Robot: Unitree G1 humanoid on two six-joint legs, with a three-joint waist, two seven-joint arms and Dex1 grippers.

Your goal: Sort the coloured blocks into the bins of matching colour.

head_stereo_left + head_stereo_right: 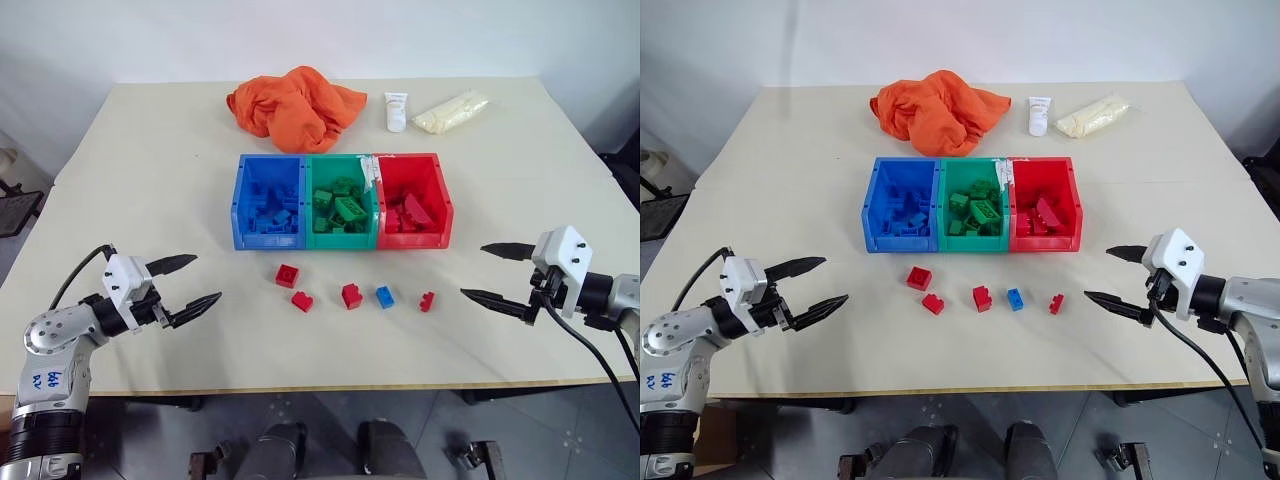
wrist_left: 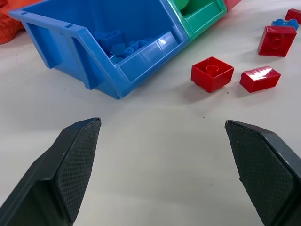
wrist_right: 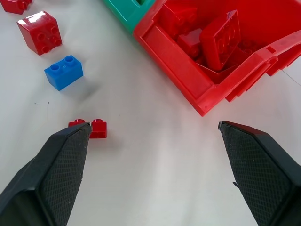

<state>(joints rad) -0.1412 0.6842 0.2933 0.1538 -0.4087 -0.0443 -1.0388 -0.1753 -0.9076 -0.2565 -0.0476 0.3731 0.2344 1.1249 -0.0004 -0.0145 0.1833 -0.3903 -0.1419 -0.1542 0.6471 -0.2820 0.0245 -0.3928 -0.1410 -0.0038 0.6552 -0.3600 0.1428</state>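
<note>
Three joined bins stand mid-table: blue bin (image 1: 236, 215), green bin (image 1: 340, 162), red bin (image 1: 444, 205), each holding bricks of its own colour. In front of them lies a row of loose blocks: red brick (image 1: 287, 275), red brick (image 1: 302, 300), red brick (image 1: 351, 296), blue brick (image 1: 385, 296) and a small red brick (image 1: 427, 301). My left gripper (image 1: 186, 286) hovers open at the table's front left, empty. My right gripper (image 1: 497, 273) hovers open at the front right, empty, with the small red brick (image 3: 94, 128) just off one fingertip in the right wrist view.
An orange cloth (image 1: 295, 105) lies bunched behind the bins. Beside it are a white tube (image 1: 397, 111) and a pale yellow bag (image 1: 451, 111). The table's front edge (image 1: 330, 385) runs just below both grippers.
</note>
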